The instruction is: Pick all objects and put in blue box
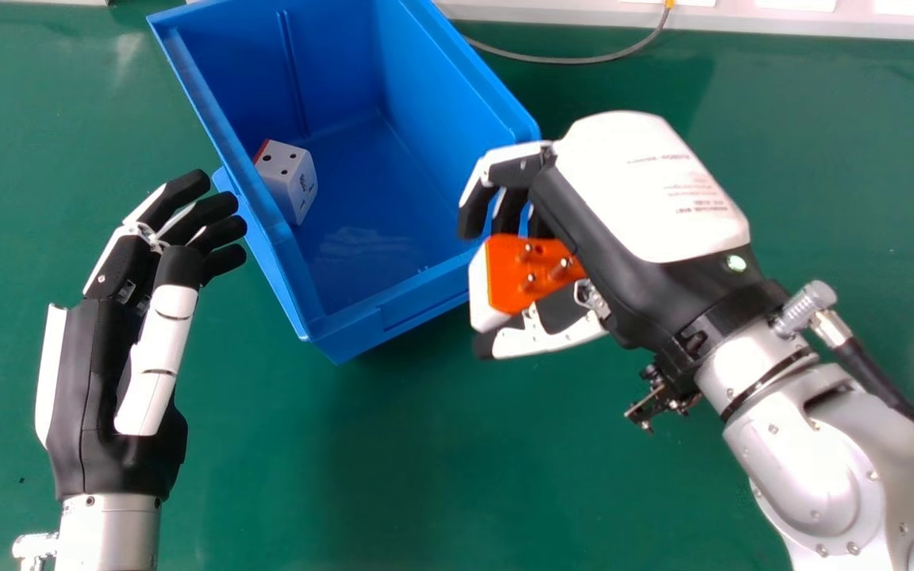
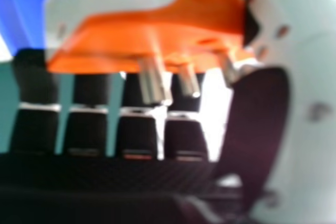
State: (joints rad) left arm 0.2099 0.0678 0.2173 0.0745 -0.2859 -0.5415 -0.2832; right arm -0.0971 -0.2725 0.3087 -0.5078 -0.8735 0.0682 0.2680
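Right robot hand (image 1: 631,198) clamps a plug (image 1: 522,274) near the box (image 1: 425,295).
Fingers and thumb close round the orange and white plug, its metal pins bare; a die (image 1: 290,178) sits inside the box by the left wall, and the left robot hand (image 1: 100,381) is relaxed, left of the box.

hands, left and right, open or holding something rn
Left hand: open, holding nothing.
Right hand: closed on the orange and white three-pin plug.

green tabletop (image 1: 425,468), pale strip (image 1: 822,20) along far edge, thin grey cable (image 1: 560,59)
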